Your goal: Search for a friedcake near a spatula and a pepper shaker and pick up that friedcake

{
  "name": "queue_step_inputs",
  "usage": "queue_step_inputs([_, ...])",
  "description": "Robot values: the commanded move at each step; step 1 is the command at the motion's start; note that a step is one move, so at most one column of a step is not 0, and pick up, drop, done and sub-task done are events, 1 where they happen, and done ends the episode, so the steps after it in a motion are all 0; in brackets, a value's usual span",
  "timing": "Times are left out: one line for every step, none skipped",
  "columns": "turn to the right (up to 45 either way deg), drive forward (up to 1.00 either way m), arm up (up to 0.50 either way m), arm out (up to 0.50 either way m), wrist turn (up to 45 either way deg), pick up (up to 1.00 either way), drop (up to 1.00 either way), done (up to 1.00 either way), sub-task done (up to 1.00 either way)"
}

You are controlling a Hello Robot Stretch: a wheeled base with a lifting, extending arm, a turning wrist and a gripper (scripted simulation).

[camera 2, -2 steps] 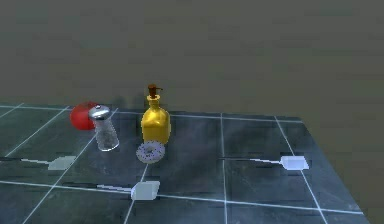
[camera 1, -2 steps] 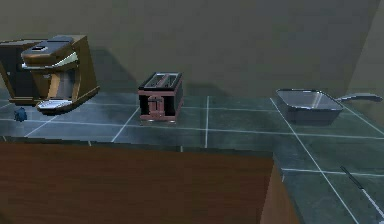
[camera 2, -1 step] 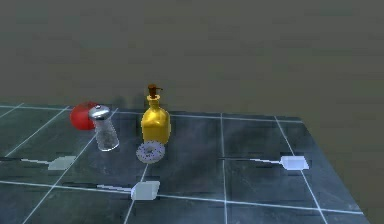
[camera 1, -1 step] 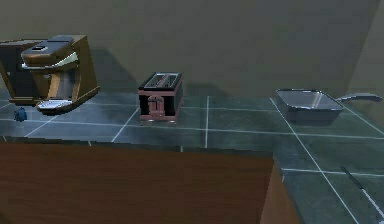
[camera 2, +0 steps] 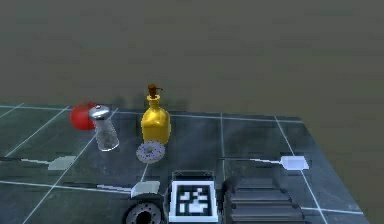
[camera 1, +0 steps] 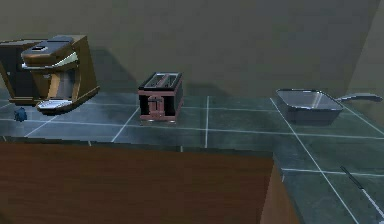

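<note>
One dark arm (camera 2: 262, 200) rises over the near edge of the tiled bench (camera 2: 330, 135) in the arm side view. Left of it stands a white square marker (camera 2: 193, 200), and left of that is the dark round body of the tool (camera 2: 147, 211). The tool's far end cannot be made out, so I cannot tell whether it holds anything.

Just beyond the tool a pale utensil (camera 2: 115, 187) lies flat. A little farther in lies the friedcake (camera 2: 150, 153), a small pale speckled ring, flat on the bench about midway between its near and far edges. Level with it, a spatula (camera 2: 290, 161) lies toward the arm side view's right and a second pale utensil (camera 2: 58, 160) toward its left.

Behind the friedcake stands a golden pump-top bottle (camera 2: 154, 120), upright. Left of the bottle is the glass pepper shaker (camera 2: 103, 128), and a red round thing (camera 2: 84, 115) sits just behind the shaker.

In the forward view, a wooden cabinet front (camera 1: 130, 185) runs below the bench's near edge. Farther back, a toaster (camera 1: 160, 97) stands mid-bench. A grey pan (camera 1: 310, 105) sits toward the forward view's right and a brown coffee machine (camera 1: 50, 72) toward its left, both close to the far edge by the wall.
</note>
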Motion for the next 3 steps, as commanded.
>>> queue_step_inputs([0.0, 0.00, 0.00, 0.22, 0.0, 0.00, 0.00, 0.00, 0.00])
queue_step_inputs([0.0, 0.00, 0.00, 0.00, 45.0, 0.00, 0.00, 0.00, 0.00])
queue_step_inputs([0.0, 0.00, 0.00, 0.00, 45.0, 0.00, 0.00, 0.00, 0.00])
